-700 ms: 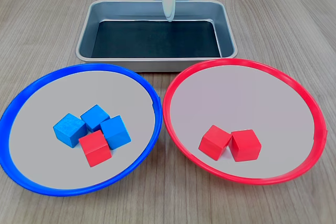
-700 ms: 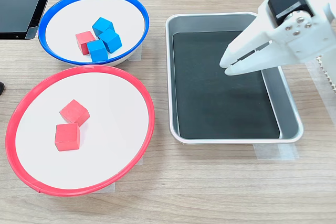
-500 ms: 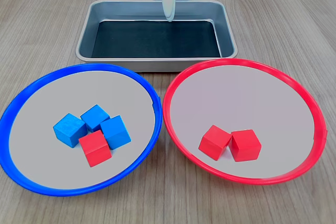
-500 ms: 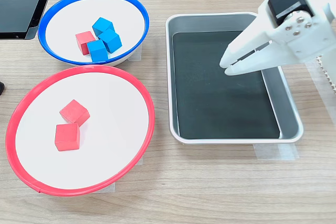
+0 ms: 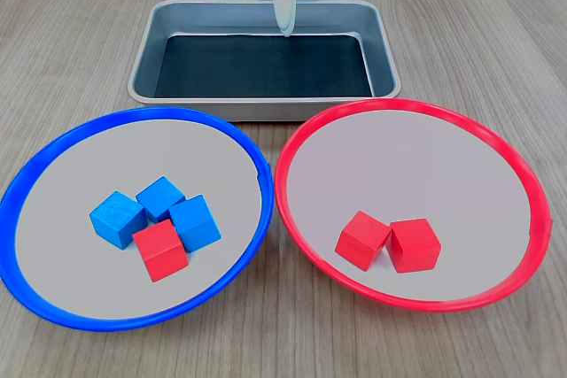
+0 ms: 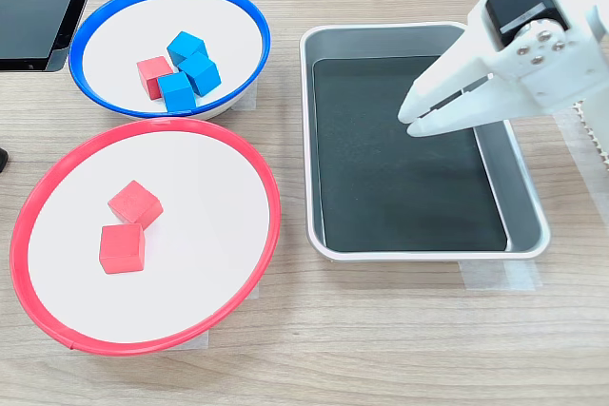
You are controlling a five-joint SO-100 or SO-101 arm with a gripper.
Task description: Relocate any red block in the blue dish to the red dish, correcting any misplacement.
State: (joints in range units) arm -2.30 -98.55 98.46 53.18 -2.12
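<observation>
The white end effector (image 6: 416,124) hangs above the metal tray (image 6: 525,206), empty, its jaws nearly together with only a thin gap at the tips. The red block (image 5: 161,250) sits in the blue dish (image 5: 53,143), touching two of the three blue cubes (image 5: 158,211) clustered there; in the second exterior view it lies on the cluster's left (image 6: 153,76). The red dish (image 5: 523,183) stands just beside the blue dish on the worktop (image 5: 461,33) and holds two red cubes (image 5: 388,242) touching each other.
</observation>
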